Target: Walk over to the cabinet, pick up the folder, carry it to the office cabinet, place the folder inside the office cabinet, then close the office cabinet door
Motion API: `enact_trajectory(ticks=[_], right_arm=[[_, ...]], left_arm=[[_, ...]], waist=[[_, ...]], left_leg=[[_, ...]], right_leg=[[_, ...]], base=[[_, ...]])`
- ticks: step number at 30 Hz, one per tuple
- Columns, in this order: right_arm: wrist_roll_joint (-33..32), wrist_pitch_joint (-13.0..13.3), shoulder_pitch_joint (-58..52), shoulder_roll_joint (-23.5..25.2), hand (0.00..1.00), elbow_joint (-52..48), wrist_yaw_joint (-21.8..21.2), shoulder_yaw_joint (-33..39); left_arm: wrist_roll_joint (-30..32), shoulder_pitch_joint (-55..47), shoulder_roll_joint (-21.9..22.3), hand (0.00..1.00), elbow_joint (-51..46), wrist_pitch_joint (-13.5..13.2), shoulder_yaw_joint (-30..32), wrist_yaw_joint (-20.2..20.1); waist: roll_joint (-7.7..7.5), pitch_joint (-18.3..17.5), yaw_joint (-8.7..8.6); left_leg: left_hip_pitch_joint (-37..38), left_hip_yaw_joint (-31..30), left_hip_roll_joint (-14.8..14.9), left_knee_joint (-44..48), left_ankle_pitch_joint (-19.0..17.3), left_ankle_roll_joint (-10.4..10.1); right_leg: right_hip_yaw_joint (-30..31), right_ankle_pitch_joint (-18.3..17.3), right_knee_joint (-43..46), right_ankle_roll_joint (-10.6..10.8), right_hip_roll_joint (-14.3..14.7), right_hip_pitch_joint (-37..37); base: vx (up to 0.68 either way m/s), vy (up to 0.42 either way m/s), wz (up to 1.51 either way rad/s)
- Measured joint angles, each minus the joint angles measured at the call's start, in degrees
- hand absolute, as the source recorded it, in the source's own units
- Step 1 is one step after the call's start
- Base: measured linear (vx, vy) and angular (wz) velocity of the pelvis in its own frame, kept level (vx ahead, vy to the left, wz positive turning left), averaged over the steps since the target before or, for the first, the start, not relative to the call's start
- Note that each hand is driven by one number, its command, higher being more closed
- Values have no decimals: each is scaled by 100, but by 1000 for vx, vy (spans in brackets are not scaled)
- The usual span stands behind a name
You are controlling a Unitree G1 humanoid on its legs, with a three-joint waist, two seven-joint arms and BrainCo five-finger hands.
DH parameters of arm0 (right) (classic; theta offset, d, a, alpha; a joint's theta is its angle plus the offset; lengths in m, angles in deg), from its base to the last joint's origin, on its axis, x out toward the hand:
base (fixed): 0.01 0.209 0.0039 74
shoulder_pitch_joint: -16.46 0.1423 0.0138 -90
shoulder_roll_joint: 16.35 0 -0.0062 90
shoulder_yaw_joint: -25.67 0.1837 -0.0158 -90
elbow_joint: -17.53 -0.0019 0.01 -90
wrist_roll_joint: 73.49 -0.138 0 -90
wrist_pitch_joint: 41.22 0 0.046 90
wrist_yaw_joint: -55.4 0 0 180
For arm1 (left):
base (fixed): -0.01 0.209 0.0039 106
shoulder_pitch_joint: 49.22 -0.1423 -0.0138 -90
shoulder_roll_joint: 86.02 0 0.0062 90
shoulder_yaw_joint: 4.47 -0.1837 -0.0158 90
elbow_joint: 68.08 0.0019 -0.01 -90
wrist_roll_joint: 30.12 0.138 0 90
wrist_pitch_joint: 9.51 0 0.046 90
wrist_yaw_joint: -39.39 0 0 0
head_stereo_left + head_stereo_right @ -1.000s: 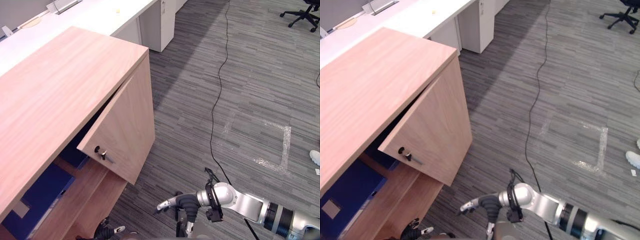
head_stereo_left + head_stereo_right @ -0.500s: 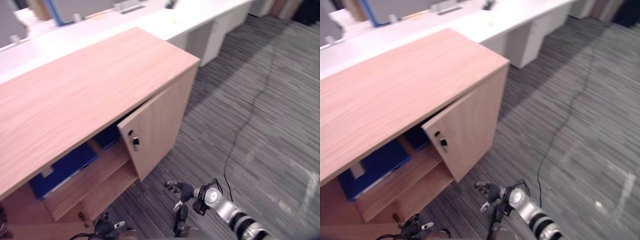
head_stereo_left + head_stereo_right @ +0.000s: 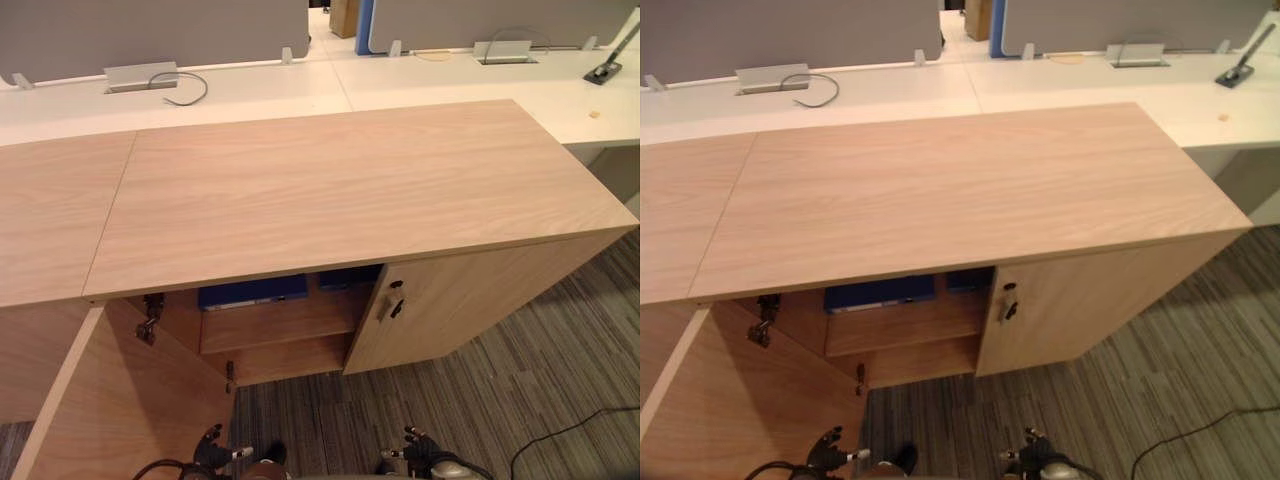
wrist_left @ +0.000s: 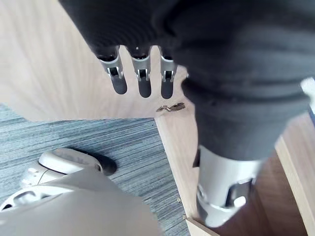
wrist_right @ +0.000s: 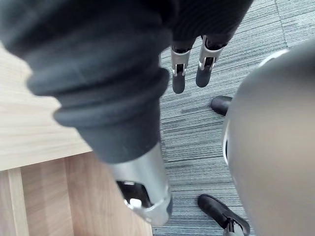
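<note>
so, the office cabinet (image 3: 330, 190) has one door open: the left door (image 3: 110, 400) is swung wide out from its front, the right door (image 3: 470, 300) shut. the blue folder (image 3: 252, 291) lies flat on the upper shelf inside the cabinet, just under its top, so i'd say only the closing is left. the left hand (image 4: 143, 78) hangs low in front of the cabinet, just beside the wide door, fingers straight and holding nothing. the right hand (image 5: 179, 73) hangs low too, fingers loose and empty. my worry: shoving the wide door from that close could pinch fingers at its edge, or it could bounce off the folder if that sits proud of the shelf.
</note>
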Motion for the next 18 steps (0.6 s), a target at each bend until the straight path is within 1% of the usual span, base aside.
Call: enact_trajectory(ticks=[1, 2, 6, 8, 9, 11, 12, 13, 14, 15, 16, 17, 18], right_arm=[[-67, 0, 2, -7, 0, 2, -4, -2], [-165, 0, -9, -12, 0, 2, -4, -1], [-425, 53, -120, -13, 0, -4, -1, -19], [-456, 85, -161, -12, 0, -5, 0, -31], [-513, 92, -191, -13, 0, -8, 0, -32], [-619, 98, -216, -19, 0, 3, 6, -16], [-618, 98, -208, -12, 0, 29, 5, -15], [-618, 105, -197, -13, 0, 63, 5, -16], [-618, 100, -181, -7, 0, 64, 5, -15], [-618, 100, -179, -8, 0, 61, 4, -10], [-622, 103, -186, -13, 0, 55, 5, 65], [-630, 97, -183, 7, 0, 58, 8, 163], [-635, 94, -187, 13, 0, 61, 8, 214]], left_arm=[[-23, -7, 4, 0, 5, 1, 72, 0], [-50, -4, 6, 0, 33, 1, 100, 0], [-194, -10, 22, 0, 106, -2, 129, 6], [-254, -12, 22, 0, 105, -2, 137, 8], [-275, -9, 15, 0, 98, -2, 133, 9], [-285, 0, -10, 0, 78, -3, 93, 11], [-285, 3, -28, 0, 47, -2, 76, 13], [-285, -7, -37, 0, -26, -2, 64, 26], [-284, -8, -30, 0, -31, -1, 61, 49], [-288, -33, -30, 0, -8, 5, 72, 52], [-308, -69, -31, 0, -17, 1, 103, 68], [-308, -85, -53, 0, -17, 6, 99, 61], [-315, -79, -71, 0, -17, 6, 102, 56]], waist=[[-15, -3, -5], [-23, 2, -31], [-45, -22, -42], [-49, -20, -37], [-62, -12, -38], [-81, 21, -56], [-107, 51, -61], [-152, 105, -44], [-150, 143, -22], [-141, 158, -20], [-110, 190, -22], [-92, 202, -23], [-143, 231, -13]], left_leg=[[1, -5, 87, -58, 41, -61], [1, -5, 108, -57, 63, -77], [97, -47, 156, -21, 74, -96], [55, -102, 135, 63, 75, -98], [-24, -124, 75, 208, 75, -98], [-285, 121, -59, 548, 105, -69], [-411, 522, -111, 708, 189, 26], [-509, 1300, -87, 810, 291, 174], [-635, 2364, 76, 1107, 147, 435], [-731, 2896, 197, 1374, 44, 591], [-829, 3524, 343, 1640, 9, 646], [-815, 3625, 343, 1567, 32, 674], [-799, 3686, 257, 1377, 116, 737]], right_leg=[[-52, 9, -36, -26, 78, 23], [-127, 21, -87, -43, 114, 92], [-345, 43, -248, -82, 211, 413], [-446, 42, -263, -88, 223, 465], [-549, 11, -271, -112, 214, 526], [-778, -77, -261, -121, 180, 623], [-816, -97, -252, -119, 159, 657], [-917, -108, -240, -123, 82, 679], [-1000, -119, -186, -128, 69, 664], [-1019, -151, -136, -109, 81, 667], [-1006, -217, -43, -76, 128, 680], [-877, -276, -25, -57, 148, 673], [-753, -278, -23, -53, 85, 604]], base=[[6, -127, 20], [2, -107, 27], [-3, -56, 24], [-33, -24, 31], [-54, -18, 58], [-55, 4, 70], [-39, 28, 71], [-99, 91, 71], [-105, 99, 49], [-120, 104, 30], [-77, 54, 25], [-73, 75, 31], [-69, 92, 24]])
